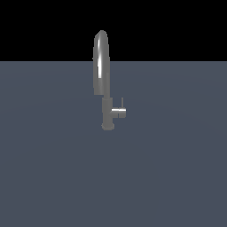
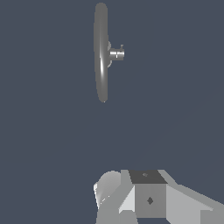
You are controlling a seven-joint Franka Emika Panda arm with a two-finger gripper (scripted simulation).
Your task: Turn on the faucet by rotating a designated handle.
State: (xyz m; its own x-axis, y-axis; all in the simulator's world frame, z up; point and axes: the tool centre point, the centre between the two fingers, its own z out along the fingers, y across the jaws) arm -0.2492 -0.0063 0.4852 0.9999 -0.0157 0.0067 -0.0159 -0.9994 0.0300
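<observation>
Faucet point(image 1: 101, 66) alone on grey floor point(image 1: 177, 177), handle point(image 1: 119, 111) unobstructed, arm parts point(image 2: 148, 197) well apart

Dim, flat light is falling evenly; a bright glare streak is running down the faucet point(image 1: 101, 62); edges are rendering slightly soft.

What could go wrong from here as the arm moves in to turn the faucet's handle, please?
1. The handle is a short stub close beside the faucet post, so the approach could strike the post or arched spout instead.
2. Its thin rod lever offers little surface, so contact might slip off.
3. The arm is absent from the exterior view, and the wrist view hides the fingers, so alignment is uncertain.
</observation>
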